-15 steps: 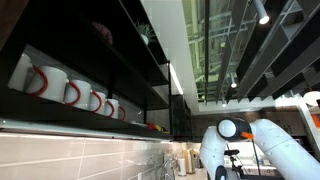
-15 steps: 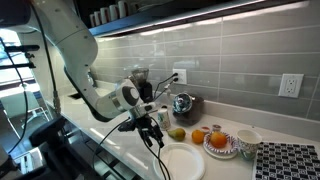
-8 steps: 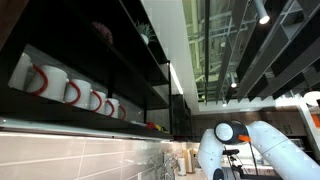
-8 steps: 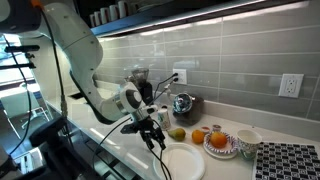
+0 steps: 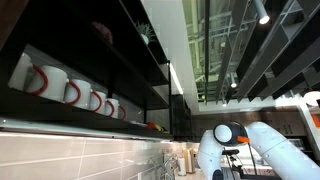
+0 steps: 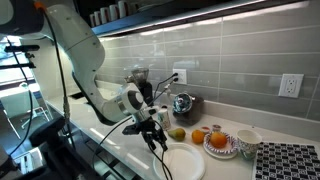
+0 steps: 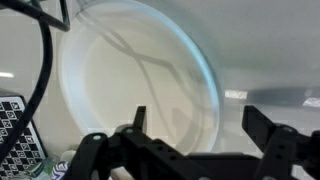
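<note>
Fingers (image 7: 138, 120) wide open, empty, hovering over plate (image 7: 140, 80) near tabletop (image 6: 225, 166) front edge. Plate lies flat, so I'd straddle the rim, one finger inside, descend slowly, close gently. The rim probably slips.

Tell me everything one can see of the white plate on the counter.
The plate is round, white and smooth, perhaps ceramic, with a shallow raised rim that looks faintly blue in the wrist view. It lies flat on the pale counter. Nothing lies on it; only thin curved shadows cross its middle. The hand hangs open over its edge, and whether it touches the plate cannot be told.
</note>
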Motion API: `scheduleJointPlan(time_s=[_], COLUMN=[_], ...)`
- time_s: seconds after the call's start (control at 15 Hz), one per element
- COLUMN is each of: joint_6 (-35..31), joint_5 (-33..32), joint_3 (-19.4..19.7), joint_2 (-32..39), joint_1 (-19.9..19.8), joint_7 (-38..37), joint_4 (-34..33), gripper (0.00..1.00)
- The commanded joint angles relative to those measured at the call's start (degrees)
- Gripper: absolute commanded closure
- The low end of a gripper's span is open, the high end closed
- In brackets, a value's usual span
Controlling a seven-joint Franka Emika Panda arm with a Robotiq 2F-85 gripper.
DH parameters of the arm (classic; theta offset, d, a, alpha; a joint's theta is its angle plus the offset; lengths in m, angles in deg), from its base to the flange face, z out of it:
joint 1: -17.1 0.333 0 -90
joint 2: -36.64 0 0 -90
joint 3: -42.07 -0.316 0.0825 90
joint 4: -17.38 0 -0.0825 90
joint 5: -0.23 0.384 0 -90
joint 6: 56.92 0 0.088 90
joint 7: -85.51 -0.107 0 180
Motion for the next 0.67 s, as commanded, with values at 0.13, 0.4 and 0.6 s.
scheduleJointPlan(time_s=[0.13,0.4,0.6], joint_6=[-0.1,-0.3,-0.3], joint_5=[-0.6,-0.4,-0.4], joint_3=[1.8,2.7,2.7], joint_2=[0.9,1.2,1.3], joint_1=[0.9,1.5,1.6], joint_7=[-1.4,-1.4,-1.4], joint_4=[-1.2,-1.2,-1.3], gripper=[0.03,0.03,0.03])
